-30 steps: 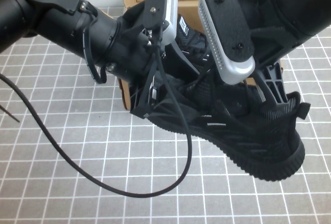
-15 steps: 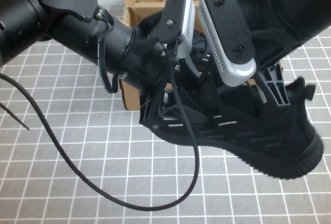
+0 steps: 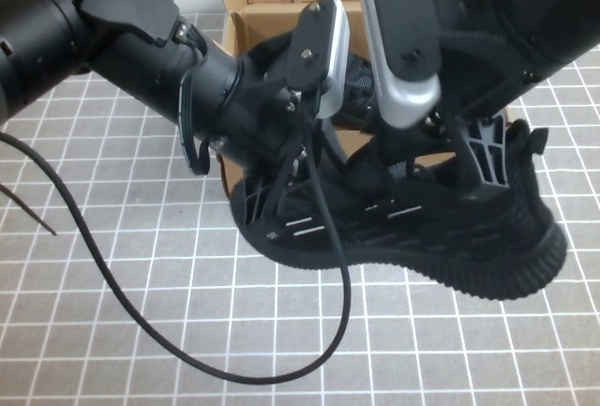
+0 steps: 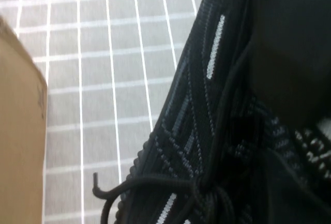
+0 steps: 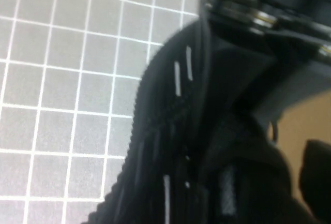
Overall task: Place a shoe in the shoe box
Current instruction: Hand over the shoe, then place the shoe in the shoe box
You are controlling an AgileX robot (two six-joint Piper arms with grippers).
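We are holding 1 shoe (image 3: pixel 422 237) with the left arm just in front of the shoe box (image 3: pixel 246 12) at the worktop's far edge, the left gripper (image 3: pixel 281 204) pinching its near end and the right gripper (image 3: pixel 473 157) letting go of its collar, so we are judging that lifting both ends level over the front wall is the way to clear it.

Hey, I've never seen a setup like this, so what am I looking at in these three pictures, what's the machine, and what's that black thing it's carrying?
This is a robot with two arms, each ending in a gripper. The high view looks down from above; the other two come from cameras on the wrists, so they sit very close to the work. The left gripper holds and the right gripper is letting go of a black sneaker, the shoe, just in front of a brown cardboard shoe box. Another shoe seems to lie inside the box already. Underneath is a grey table with a white grid, and a loose black cable trails across it. How the fingers stand is hidden by the shoe.
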